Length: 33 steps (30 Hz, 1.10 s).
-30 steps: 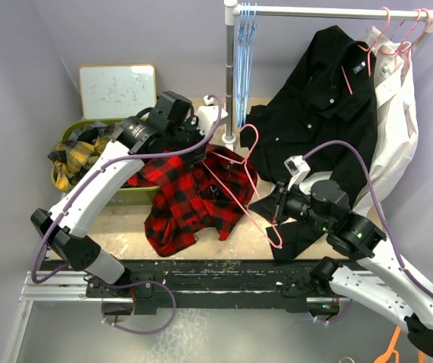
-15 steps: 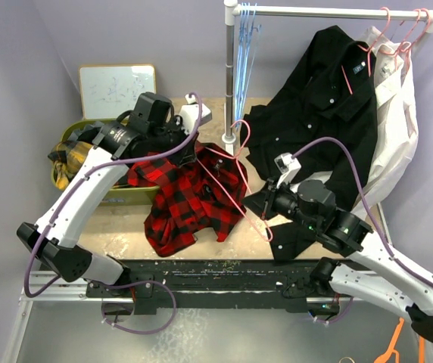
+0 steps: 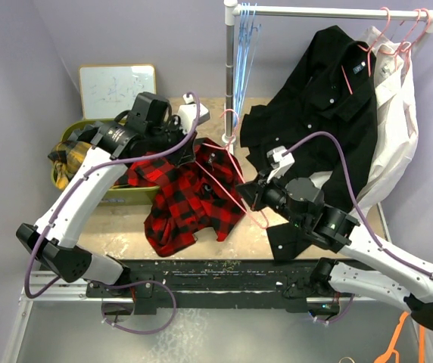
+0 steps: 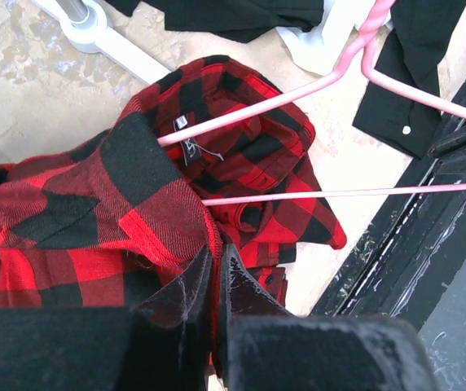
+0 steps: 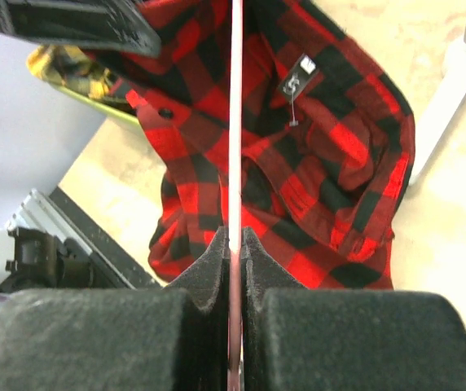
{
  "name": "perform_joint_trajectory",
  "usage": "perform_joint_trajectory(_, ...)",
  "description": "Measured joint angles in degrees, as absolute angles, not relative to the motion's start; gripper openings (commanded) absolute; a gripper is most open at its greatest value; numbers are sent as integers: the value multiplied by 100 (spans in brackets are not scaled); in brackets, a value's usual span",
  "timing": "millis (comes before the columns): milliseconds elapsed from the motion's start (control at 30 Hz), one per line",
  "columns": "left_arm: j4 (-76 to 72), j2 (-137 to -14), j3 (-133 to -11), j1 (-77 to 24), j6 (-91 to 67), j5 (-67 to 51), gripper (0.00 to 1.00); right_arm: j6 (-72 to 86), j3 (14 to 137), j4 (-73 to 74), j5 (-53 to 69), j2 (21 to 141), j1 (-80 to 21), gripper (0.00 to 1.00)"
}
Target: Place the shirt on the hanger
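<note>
top external view: the table (image 3: 118, 227) carries the shirt (image 3: 190, 200), bunched in a heap near its middle with its upper edge held off the surface. the hanger (image 5: 235, 122) hangs tilted just above the shirt, its wires crossing the collar label. the left gripper (image 4: 215, 269) is pinched tight on a fold at the shirt's edge, and the right gripper (image 5: 235, 244) is clamped onto the hanger's wire. the step in hand looks like feeding one hanger shoulder into the neck opening. to do it well, the left should hold the collar open and taut while the right angles the wire tip inside the cloth, not over it.
</note>
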<state>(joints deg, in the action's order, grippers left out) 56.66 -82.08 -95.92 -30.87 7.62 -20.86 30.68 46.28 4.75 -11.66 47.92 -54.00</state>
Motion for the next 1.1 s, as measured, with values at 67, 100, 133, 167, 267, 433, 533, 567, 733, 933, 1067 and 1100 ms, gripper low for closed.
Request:
perform_joint_trajectory(67,5682,-8206,-9625,-3081,770,-2084,5,2961,4628,226,-1223,4838,-5402,0)
perform_joint_trajectory(100,5701,-8206,-9671,-3079,775,-2082,5,2908,4628,73,-1229,4871,-5402,0)
perform_joint_trajectory(133,5728,-8206,-9730,-3076,781,-2078,5,2864,4628,-73,-1223,4921,-5402,0)
perform_joint_trajectory(167,5782,-8217,-9852,-3076,810,-2047,5,2823,4628,-215,-1205,4980,-5404,0)
perform_joint_trajectory(267,5846,-8276,-10333,-3076,838,-1815,5,2762,4628,-532,-1085,5177,-5411,0)
perform_joint_trajectory(433,5802,-8342,-10940,-3076,967,-1216,5,2777,4619,-703,-969,5212,-5411,0)
perform_joint_trajectory(533,5798,-8342,-10989,-3076,1041,-1026,5,2858,4466,-810,-873,4991,-5411,0)
perform_joint_trajectory(567,5800,-8348,-10989,-3076,1066,-987,5,2888,4442,-812,-799,4934,-5411,0)
perform_joint_trajectory(733,5791,-8374,-10989,-3079,1262,-666,6,3013,4431,-972,-362,4858,-5411,0)
perform_joint_trajectory(933,5900,-8374,-11146,-3079,1417,-622,6,3050,4431,-1063,-43,4888,-5413,0)
perform_joint_trajectory(1067,6034,-8357,-11426,-3079,1437,-1031,6,3026,4445,-1540,-56,5240,-5411,0)
perform_joint_trajectory(1100,6073,-8326,-11439,-3076,1459,-1125,6,3009,4460,-1649,-62,5363,-5413,0)
